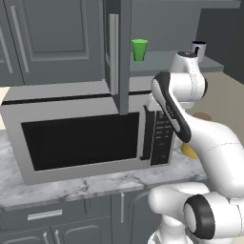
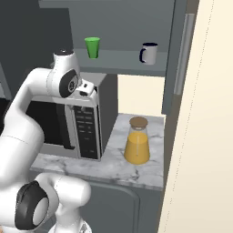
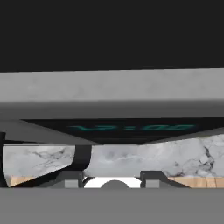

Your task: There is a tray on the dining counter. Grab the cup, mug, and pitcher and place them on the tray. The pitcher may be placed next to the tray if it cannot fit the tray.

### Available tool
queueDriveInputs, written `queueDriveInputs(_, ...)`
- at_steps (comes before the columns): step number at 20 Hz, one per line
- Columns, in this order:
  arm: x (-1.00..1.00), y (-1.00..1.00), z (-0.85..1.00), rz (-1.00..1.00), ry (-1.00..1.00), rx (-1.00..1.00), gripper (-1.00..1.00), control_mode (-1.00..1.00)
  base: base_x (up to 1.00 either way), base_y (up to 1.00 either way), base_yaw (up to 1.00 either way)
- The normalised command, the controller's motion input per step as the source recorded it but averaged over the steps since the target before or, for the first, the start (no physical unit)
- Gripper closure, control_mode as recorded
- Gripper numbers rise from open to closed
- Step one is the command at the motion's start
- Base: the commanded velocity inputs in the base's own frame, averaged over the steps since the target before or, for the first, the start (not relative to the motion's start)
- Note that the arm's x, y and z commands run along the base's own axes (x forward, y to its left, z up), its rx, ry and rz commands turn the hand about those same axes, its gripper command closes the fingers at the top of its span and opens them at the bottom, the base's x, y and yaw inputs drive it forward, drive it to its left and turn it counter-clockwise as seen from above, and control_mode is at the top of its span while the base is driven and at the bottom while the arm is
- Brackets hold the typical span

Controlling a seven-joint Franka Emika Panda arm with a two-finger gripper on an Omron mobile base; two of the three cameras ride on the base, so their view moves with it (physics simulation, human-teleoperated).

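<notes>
Partly, the arm hides the pitcher point(image 1: 189, 151), seemingly untouched.

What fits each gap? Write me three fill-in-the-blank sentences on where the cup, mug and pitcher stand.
1. The green cup stands on the ____ above the microwave.
2. The pitcher holds an ____ liquid.
3. In the right base view, the mug stands to the ____ of the cup.

Missing words: shelf; orange; right
</notes>
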Motion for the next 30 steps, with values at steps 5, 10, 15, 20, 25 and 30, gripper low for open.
queueDriveInputs(5,0.0,0.02,0.13,0.0,-0.06,0.0,-1.0,-1.0,0.0,0.0,0.0)
queueDriveInputs(10,0.0,0.0,0.37,-0.03,-0.12,0.01,-1.0,-1.0,0.0,0.0,0.0)
queueDriveInputs(15,0.0,-0.02,0.44,-0.03,-0.14,0.04,-1.0,-1.0,0.0,0.0,0.0)
queueDriveInputs(20,0.0,-0.13,0.43,-0.05,-0.1,0.11,-1.0,-1.0,0.0,0.0,0.0)
queueDriveInputs(25,0.0,-0.25,0.43,-0.04,-0.1,0.16,-1.0,-1.0,0.0,0.0,0.0)
queueDriveInputs(30,0.0,-0.19,0.47,-0.05,-0.11,0.17,-1.0,-1.0,0.0,0.0,0.0)
